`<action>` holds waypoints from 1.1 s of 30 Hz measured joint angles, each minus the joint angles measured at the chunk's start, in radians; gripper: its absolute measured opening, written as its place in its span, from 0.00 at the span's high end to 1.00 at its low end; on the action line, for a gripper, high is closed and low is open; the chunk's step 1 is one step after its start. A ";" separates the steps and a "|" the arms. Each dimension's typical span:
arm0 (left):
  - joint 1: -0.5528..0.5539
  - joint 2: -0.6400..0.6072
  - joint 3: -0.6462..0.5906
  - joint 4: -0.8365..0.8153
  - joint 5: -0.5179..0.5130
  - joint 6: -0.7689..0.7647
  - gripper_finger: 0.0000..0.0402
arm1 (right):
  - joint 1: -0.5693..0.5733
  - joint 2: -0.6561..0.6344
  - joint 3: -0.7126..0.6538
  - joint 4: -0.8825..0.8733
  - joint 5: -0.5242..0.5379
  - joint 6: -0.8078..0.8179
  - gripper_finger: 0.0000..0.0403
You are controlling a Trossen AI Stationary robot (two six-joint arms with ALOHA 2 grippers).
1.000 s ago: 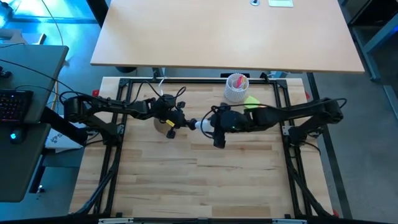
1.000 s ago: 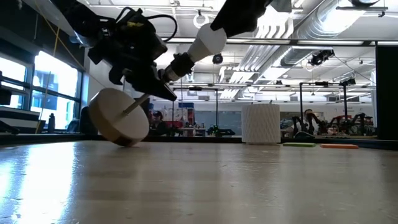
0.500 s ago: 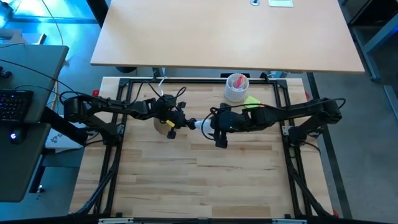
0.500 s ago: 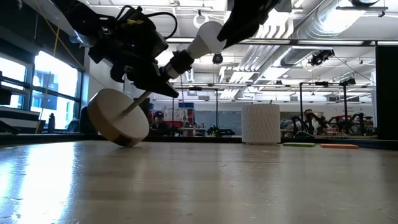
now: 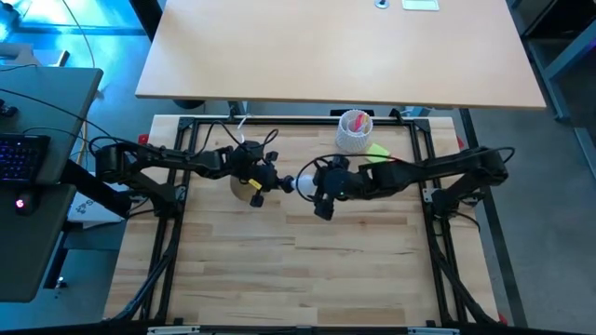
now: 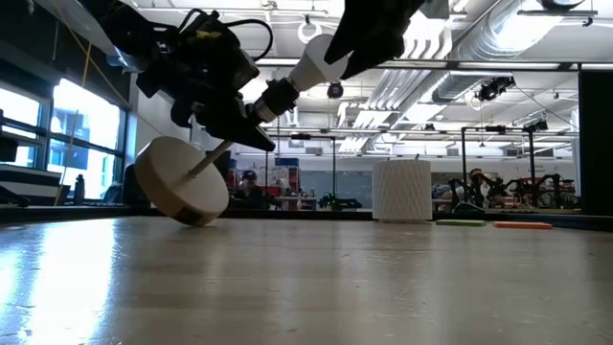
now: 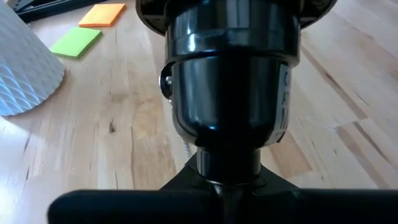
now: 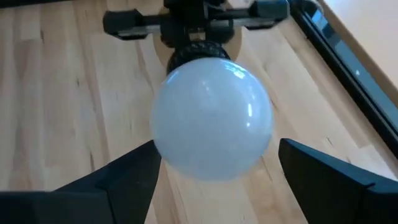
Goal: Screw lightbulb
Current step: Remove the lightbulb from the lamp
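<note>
Wooden counter (image 5: pixel 307 270) boards are lying under both arms. Left end effector (image 5: pixel 264 179) is squeezing the black socket (image 7: pixel 230 81) (tipped sideways). Lightbulb (image 8: pixel 212 117) is sitting in it, between the right end effector (image 8: pixel 214 167) fingers, which are standing apart.

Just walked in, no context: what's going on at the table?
The two arms are fitting a lightbulb into a black socket. The left gripper is shut on the socket's stem, holding its wooden disc tilted up on one edge. The bulb's base sits in the socket. The right gripper has its jaws open on either side of the bulb, not touching it. A white cup and sticky notes sit behind.
</note>
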 joint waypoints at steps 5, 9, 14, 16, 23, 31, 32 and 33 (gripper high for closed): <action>-0.001 0.000 0.000 -0.001 0.003 0.001 0.98 | 0.000 0.010 -0.001 0.080 0.001 -0.056 0.20; -0.001 0.000 0.000 -0.001 0.002 0.001 0.98 | -0.009 0.011 -0.001 0.109 -0.002 -0.058 0.20; 0.000 0.000 0.000 -0.003 -0.004 -0.001 0.98 | -0.021 0.011 -0.001 0.087 -0.011 -0.063 0.23; 0.000 0.000 0.000 -0.002 -0.004 -0.001 0.98 | -0.022 0.011 -0.001 0.087 -0.024 -0.098 0.25; -0.001 0.000 0.000 -0.004 0.000 -0.001 0.98 | -0.001 0.011 -0.001 0.091 -0.024 -0.506 0.33; -0.004 0.000 0.000 0.007 0.077 -0.005 0.98 | 0.097 0.012 0.000 0.106 0.105 -1.299 0.33; -0.005 0.000 0.000 0.008 0.105 -0.007 0.98 | 0.112 0.012 0.000 0.108 0.121 -1.391 0.33; -0.005 0.000 0.000 0.009 0.133 -0.007 0.98 | 0.127 0.014 0.000 0.115 0.144 -1.471 0.33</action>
